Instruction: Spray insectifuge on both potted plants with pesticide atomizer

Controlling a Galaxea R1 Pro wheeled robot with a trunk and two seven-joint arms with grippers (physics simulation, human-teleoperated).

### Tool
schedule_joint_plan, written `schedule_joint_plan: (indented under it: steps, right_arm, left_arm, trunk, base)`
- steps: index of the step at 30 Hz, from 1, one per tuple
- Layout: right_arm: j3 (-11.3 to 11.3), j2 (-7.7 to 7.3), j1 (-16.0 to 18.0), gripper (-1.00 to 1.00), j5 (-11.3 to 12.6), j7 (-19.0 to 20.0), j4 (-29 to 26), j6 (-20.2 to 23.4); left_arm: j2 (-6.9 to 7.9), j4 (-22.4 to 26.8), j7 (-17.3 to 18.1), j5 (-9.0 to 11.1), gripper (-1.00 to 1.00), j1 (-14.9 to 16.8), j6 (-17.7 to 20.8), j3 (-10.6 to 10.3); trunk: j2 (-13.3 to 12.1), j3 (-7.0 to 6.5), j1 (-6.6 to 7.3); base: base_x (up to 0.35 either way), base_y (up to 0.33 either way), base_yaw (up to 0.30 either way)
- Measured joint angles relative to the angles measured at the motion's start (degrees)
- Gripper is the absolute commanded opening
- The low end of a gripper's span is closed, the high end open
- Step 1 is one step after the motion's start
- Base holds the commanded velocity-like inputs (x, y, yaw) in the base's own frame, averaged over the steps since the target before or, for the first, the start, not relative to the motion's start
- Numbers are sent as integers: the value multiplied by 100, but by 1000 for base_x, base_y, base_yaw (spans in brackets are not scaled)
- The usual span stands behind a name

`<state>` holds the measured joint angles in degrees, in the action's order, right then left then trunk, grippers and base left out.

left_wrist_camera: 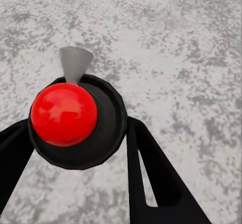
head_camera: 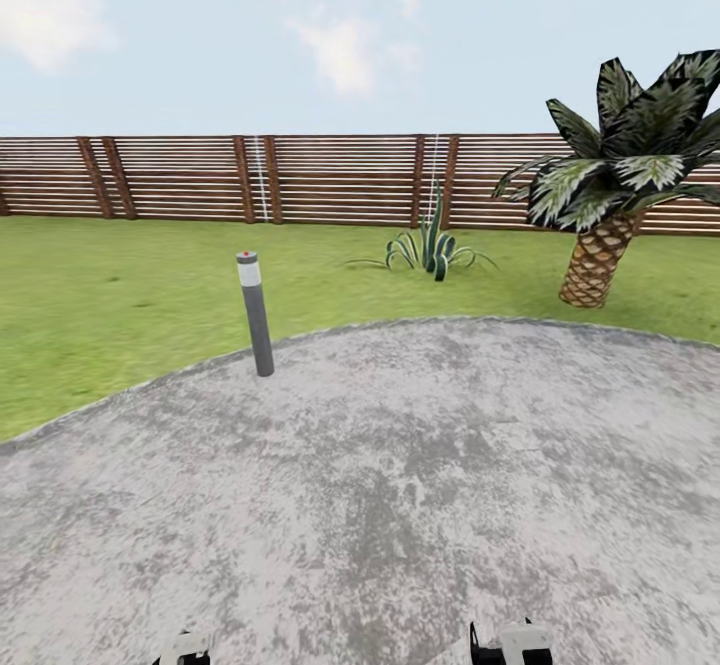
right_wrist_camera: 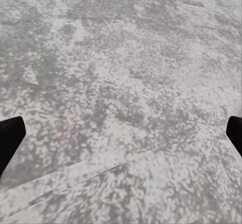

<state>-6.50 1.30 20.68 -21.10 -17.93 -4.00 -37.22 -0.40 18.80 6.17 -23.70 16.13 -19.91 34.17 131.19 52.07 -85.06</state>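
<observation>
In the left wrist view the pesticide atomizer is seen from above: a glossy red cap on a dark round body, with a pale nozzle pointing away over the stone. My left gripper is shut on it, one black finger on each side. My right gripper is open, its fingertips spread wide over bare patio stone. The potted plants and the insectifuge are out of view. The garden's mottled grey patio lies in front of me.
A grey bollard lamp stands at the patio's edge ahead left. Beyond it is lawn, a spiky agave clump, a scaly-trunked palm at right, and a brown slatted fence along the back.
</observation>
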Motion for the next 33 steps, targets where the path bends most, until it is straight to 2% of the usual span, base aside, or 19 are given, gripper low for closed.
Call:
schedule_joint_plan:
  steps: [12,33]
  right_arm:
    - [0,1,3,100,0,0,1,-1]
    - [0,4,2,100,0,1,2,0]
  left_arm:
    - [0,3,0,0,-100,-1,-8,-1]
    - [0,9,0,1,-100,-37,-8,-2]
  trunk:
    - [0,0,0]
    - [0,0,0]
  base:
    - [341,0,36]
    - [341,0,273]
